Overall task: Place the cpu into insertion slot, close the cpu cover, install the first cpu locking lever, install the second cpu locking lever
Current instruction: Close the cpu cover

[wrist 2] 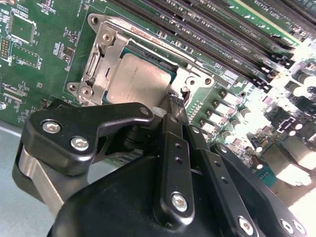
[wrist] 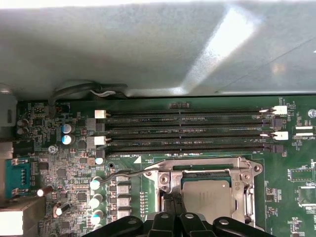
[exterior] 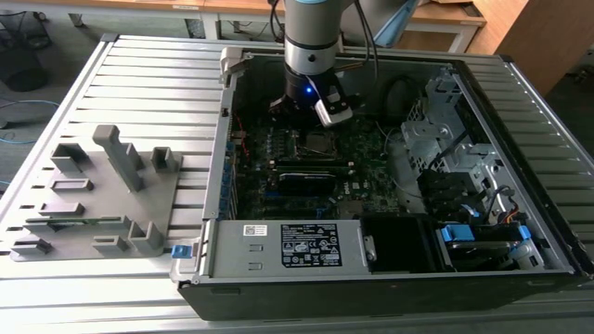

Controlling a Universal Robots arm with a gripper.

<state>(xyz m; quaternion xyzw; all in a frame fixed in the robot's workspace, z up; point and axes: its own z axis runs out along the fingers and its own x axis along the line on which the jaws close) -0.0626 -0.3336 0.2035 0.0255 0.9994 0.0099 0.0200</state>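
Second wrist view: the cpu [wrist 2: 136,81] lies in the insertion slot [wrist 2: 157,58], well inside the motherboard's [wrist 2: 44,74] edges, with the cpu cover [wrist 2: 96,69] down over it. The gripper [wrist 2: 174,98], fingers together, is at the cover's edge. The chip seems light, stiff and fragile: hold by edges.

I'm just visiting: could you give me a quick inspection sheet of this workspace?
Surface: slatted metal table, open computer case on it.
Job's things: cpu seated, cover down around it; wire lever sticks out beside it.
Clutter: grey fixture tray beside the case.
Gripper: gripper at the cover's edge.
Cables: black cable along the arm; blue cable on the floor.
Surroundings: wooden desks, black bin.
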